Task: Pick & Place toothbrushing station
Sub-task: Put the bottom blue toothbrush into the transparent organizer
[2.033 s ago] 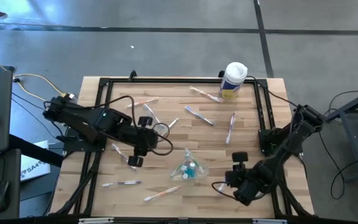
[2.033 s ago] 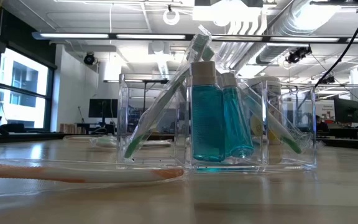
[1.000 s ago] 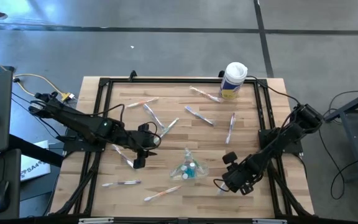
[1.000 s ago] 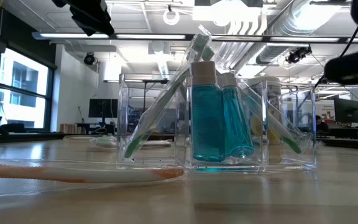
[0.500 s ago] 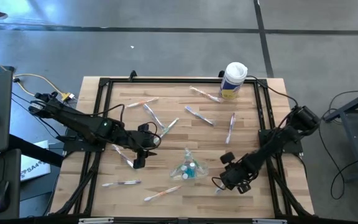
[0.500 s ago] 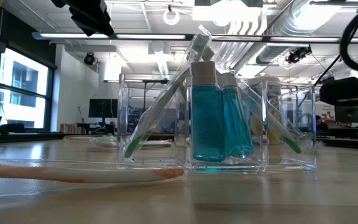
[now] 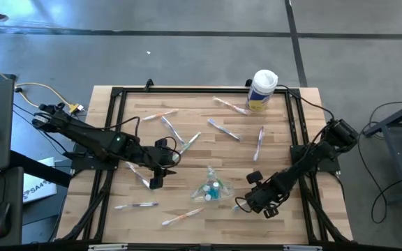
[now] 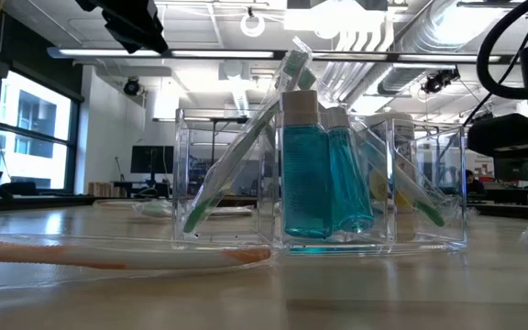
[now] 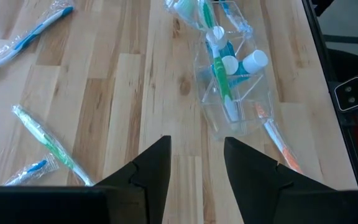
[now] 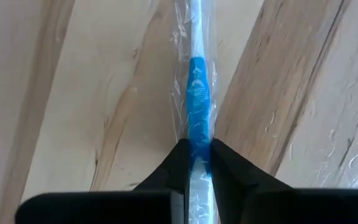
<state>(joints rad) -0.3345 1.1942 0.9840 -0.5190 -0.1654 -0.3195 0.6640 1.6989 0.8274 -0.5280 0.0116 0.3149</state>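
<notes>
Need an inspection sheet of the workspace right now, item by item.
Surface: wooden table, black frame around it.
Job's things: clear station holding teal bottles; wrapped toothbrushes scattered.
Clutter: white canister at far edge.
Grippers: right gripper shut on blue wrapped toothbrush; left gripper open, empty, above the table facing the station.
Cables: yellow cable left of table.
Surroundings: grey floor; desks, monitors and windows seen.

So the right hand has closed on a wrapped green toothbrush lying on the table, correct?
Not quite: the wrapped toothbrush that the right hand has closed on is blue, not green, as the right wrist view shows. It does lie on the table.
</notes>
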